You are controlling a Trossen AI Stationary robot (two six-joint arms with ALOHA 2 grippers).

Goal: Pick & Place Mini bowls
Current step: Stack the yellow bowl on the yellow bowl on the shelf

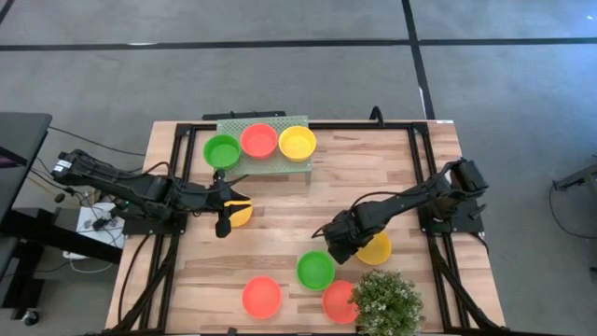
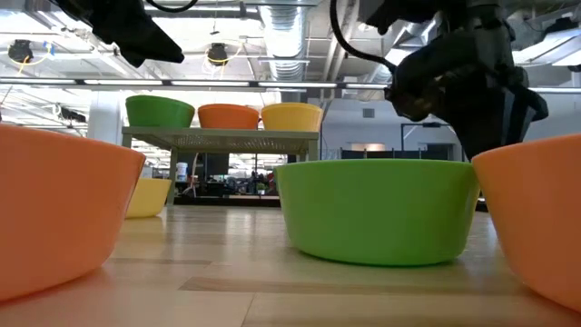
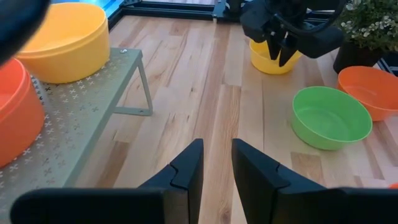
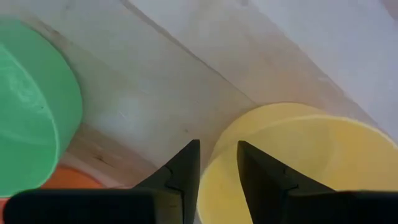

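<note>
Now the right gripper (image 1: 341, 245) is at work: it hangs low over the near rim of a yellow bowl (image 1: 377, 249), and in the right wrist view its two fingers (image 4: 184, 167) stand apart with the rim (image 4: 214, 155) passing between them, one finger outside the wall and one over the hollow. The fingers are released and grasp nothing yet. Just beside this gripper stands a green bowl (image 1: 315, 270), and beyond it two red bowls (image 1: 261, 297), one of them near the plant (image 1: 389, 303).

The left gripper (image 1: 224, 222) waits over a second yellow bowl (image 1: 240, 213), in front of the pale stand (image 1: 233, 123); its fingers (image 3: 187, 173) are a little parted and empty. On the stand sit a green, a red and a yellow bowl (image 1: 297, 143).

I judge the step in hand is the pick of the yellow bowl by the right arm. The next move calls for a small descent so the rim goes deeper between the fingers, then a firm closing on the thin wall, and a lift without pushing the green bowl.
</note>
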